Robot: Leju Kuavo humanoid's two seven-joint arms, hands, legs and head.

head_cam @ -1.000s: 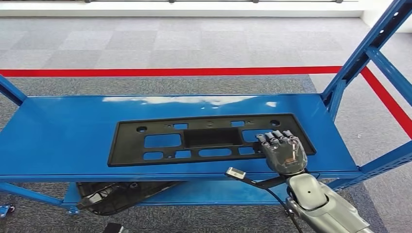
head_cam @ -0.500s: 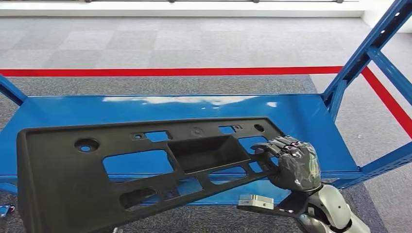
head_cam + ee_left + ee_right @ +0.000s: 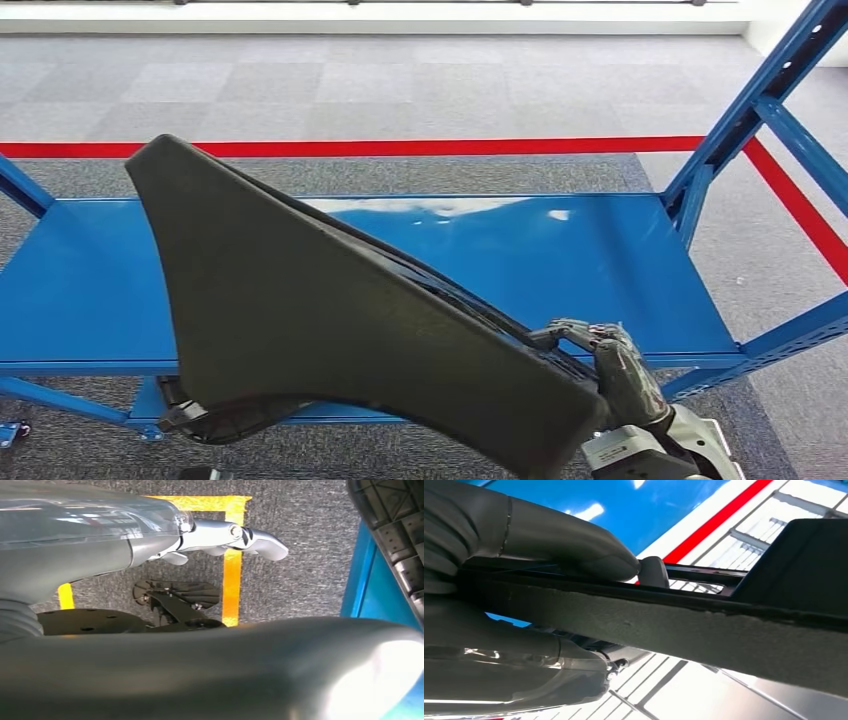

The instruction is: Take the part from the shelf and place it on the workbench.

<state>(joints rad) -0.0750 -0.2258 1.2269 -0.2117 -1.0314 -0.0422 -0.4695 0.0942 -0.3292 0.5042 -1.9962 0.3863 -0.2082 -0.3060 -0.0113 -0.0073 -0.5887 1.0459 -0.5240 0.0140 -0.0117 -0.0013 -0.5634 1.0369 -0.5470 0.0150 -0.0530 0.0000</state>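
Right robot hand [image 3: 612,368] grips the near right end of the black part [image 3: 330,320]; fingers [image 3: 585,332] curl over its upper edge. In the right wrist view the same hold shows close up: thumb [image 3: 574,540] on one face of the part's edge [image 3: 664,615], fingers on the other, edge clamped between them. Part is lifted clear of the blue shelf [image 3: 620,270] and tilted steeply, its plain dark back face turned toward the head camera, far left corner raised high over the shelf's left half, low right end at the hand, just in front of the shelf's front edge. Shelf top deck bare and glossy where visible. On the lower deck, a second black moulded piece [image 3: 225,415] lies under the front left. Behind the shelf, grey carpet floor [image 3: 400,90] with a red line [image 3: 450,147] running across it. Left robot hand [image 3: 220,537] hangs over grey carpet with yellow tape [image 3: 232,570]; holds nothing, fingers gently curled and close together, beside the shelf's blue edge [image 3: 362,580].
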